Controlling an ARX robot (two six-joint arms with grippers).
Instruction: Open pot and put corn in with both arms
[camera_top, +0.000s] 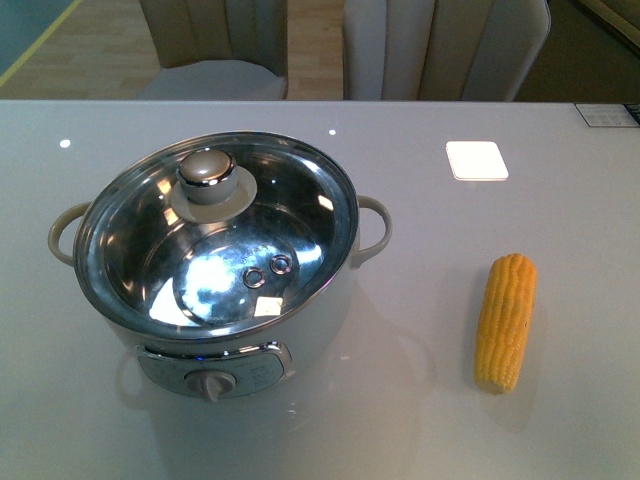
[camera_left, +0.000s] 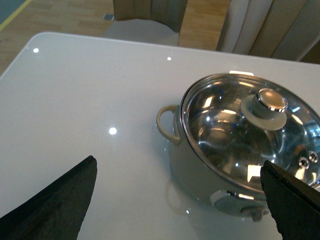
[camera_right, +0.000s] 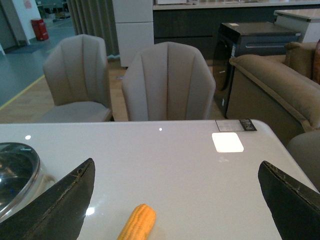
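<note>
Hovering wide open and empty, the left end effector (camera_left: 178, 162) faces the pot (camera_top: 325, 315), its glass lid (camera_top: 260, 250) shut. The right end effector (camera_right: 176, 164), equally spread and empty, hangs near the corn (camera_top: 506, 320), which lies well right of the pot. Lifting the lid looks like the first step, which calls for the left one to close on the knob (camera_top: 207, 175). The counter (camera_top: 420, 420) around the pot offers free room, and its far edge is only a short way behind the pot.

Bright, even light falls from above. Glare streaks the lid (camera_top: 250, 235) of the pot (camera_top: 322, 325). A white square patch (camera_top: 477, 160) gleams on the glossy table (camera_top: 560, 430) beyond the pot. Shadows are faint, focus slightly soft.
</note>
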